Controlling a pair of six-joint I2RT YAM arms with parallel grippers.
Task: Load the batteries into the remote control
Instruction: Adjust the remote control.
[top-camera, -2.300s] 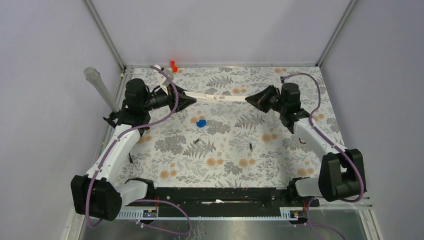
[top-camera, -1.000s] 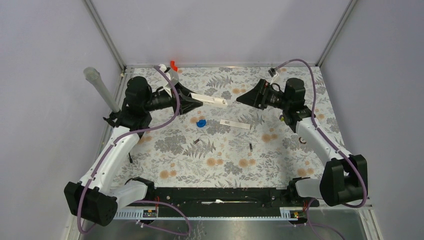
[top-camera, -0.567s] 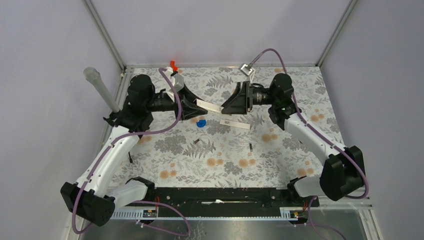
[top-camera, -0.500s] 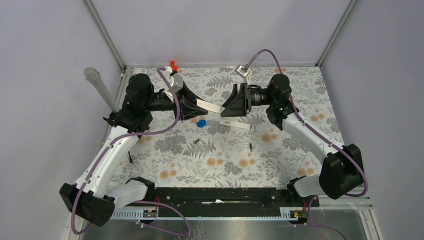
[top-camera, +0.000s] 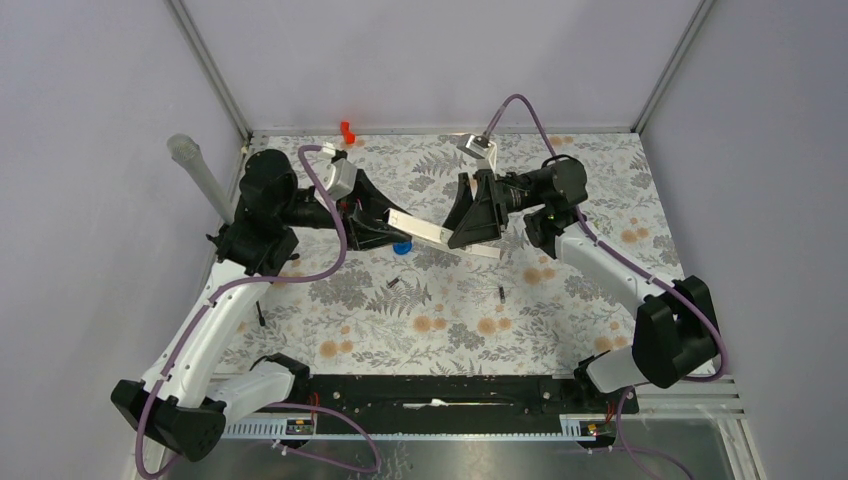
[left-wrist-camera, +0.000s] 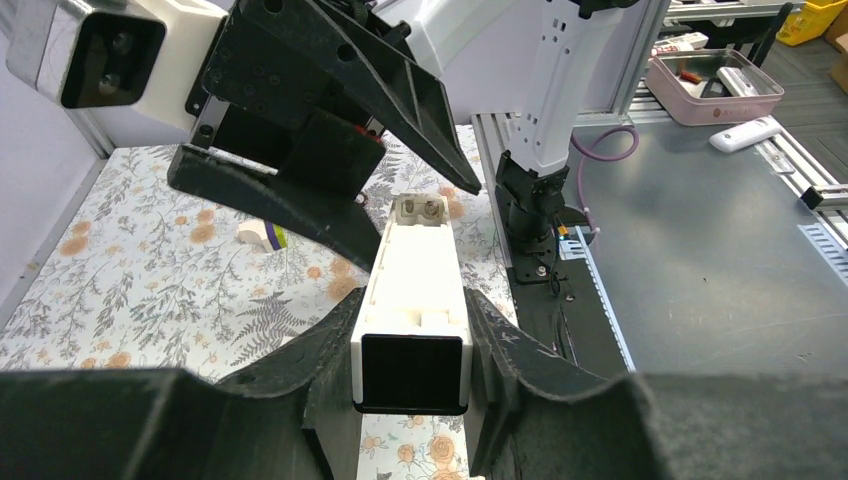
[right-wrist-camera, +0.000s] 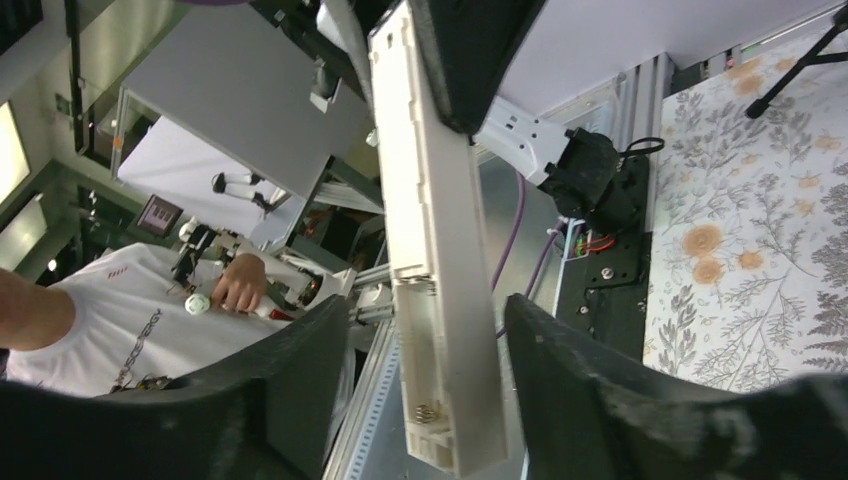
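**Right end effector now straddles the remote's free end**

Half a second ago the right end effector (top-camera: 458, 222) stood just short of the remote control (top-camera: 425, 230). Now its fingers reach past the free end, one on each side. The left end effector (top-camera: 383, 224) still clamps the other end and holds the bar in the air just beyond the blue blob (top-camera: 402, 247). The cover strip (top-camera: 480, 250) lies flat just right of the blob, as it did a second ago; 2.3 s ago it was not on the table (top-camera: 560, 330).

The left wrist view shows what the overhead view cannot — the remote's dark end face pinched between the left fingers (left-wrist-camera: 320, 360), and two spring contacts at its far end. The right wrist view shows the right fingers (right-wrist-camera: 290, 370) spread wide, with a gap on each side of the bar, touching nothing.

The table carries a floral cloth. One of the batteries (top-camera: 500, 294) lies on it, right of the blob and nearer the arm bases. Pale lilac walls close the space in, with metal posts at the far corners.
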